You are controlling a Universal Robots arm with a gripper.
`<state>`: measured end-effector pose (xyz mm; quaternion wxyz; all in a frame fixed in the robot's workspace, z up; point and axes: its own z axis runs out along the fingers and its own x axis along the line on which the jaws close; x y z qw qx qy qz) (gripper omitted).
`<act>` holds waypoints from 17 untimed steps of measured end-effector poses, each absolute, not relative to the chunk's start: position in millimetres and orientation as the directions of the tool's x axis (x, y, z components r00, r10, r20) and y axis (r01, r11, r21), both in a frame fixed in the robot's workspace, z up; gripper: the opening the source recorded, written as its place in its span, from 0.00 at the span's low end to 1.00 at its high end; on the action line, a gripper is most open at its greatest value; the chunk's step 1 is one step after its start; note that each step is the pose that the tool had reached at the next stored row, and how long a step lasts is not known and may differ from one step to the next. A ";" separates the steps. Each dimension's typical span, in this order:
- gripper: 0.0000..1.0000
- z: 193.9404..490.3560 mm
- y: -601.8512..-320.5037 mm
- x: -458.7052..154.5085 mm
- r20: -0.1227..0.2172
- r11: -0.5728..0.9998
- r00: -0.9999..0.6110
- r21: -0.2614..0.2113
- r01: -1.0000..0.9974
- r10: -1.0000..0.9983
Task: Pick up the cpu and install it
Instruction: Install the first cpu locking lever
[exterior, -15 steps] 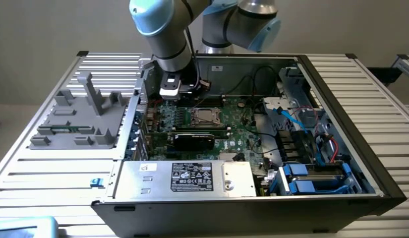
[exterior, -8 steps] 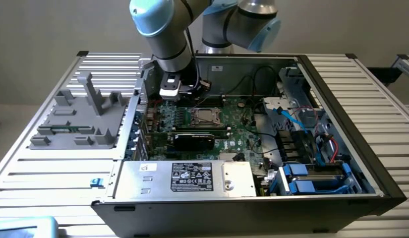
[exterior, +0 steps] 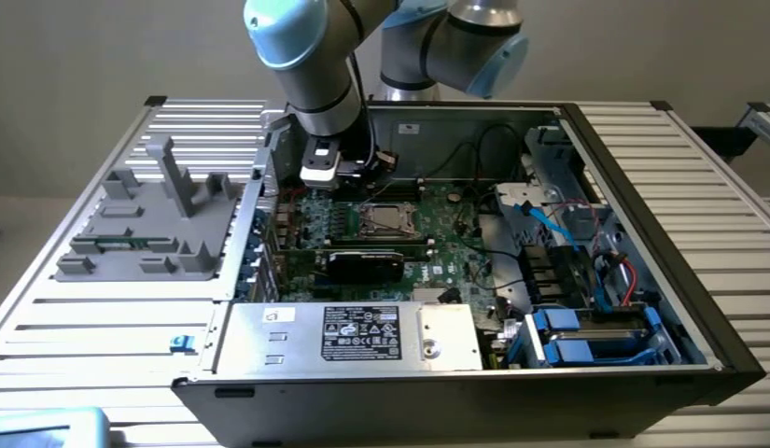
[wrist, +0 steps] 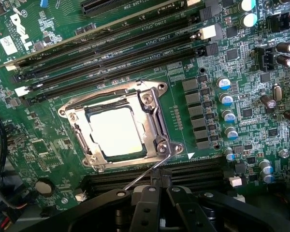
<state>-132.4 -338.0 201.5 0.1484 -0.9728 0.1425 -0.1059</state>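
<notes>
Cpu [wrist: 117, 131] seated in metal-framed socket [wrist: 152, 108] on motherboard [exterior: 466, 247], centre of exterior view, bright top showing. Gripper [wrist: 161, 187] clenched, empty, just beside socket, apart from cpu; wire lever [wrist: 144, 176] reaches toward jaws. Judged: placing done, latching likely in hand; lever needs careful, steady pressing

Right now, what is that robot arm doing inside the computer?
The robot arm reaches into the open computer case. Its hand is shut and sits just over the green motherboard, beside the metal-framed socket. The shiny cpu already lies in that socket. A thin wire lever points from the socket toward the hand.
</notes>
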 end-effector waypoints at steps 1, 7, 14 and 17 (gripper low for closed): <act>0.11 201.4 -338.0 -132.4 0.164 -0.915 0.937 -0.319 -0.246 -0.309; 0.11 201.1 -337.5 -132.3 0.164 -0.915 0.937 -0.319 -0.247 -0.309; 0.11 200.0 -337.4 -128.7 0.164 -0.914 0.936 -0.319 -0.249 -0.312; 0.11 199.5 -337.4 -126.4 0.164 -0.914 0.936 -0.319 -0.250 -0.313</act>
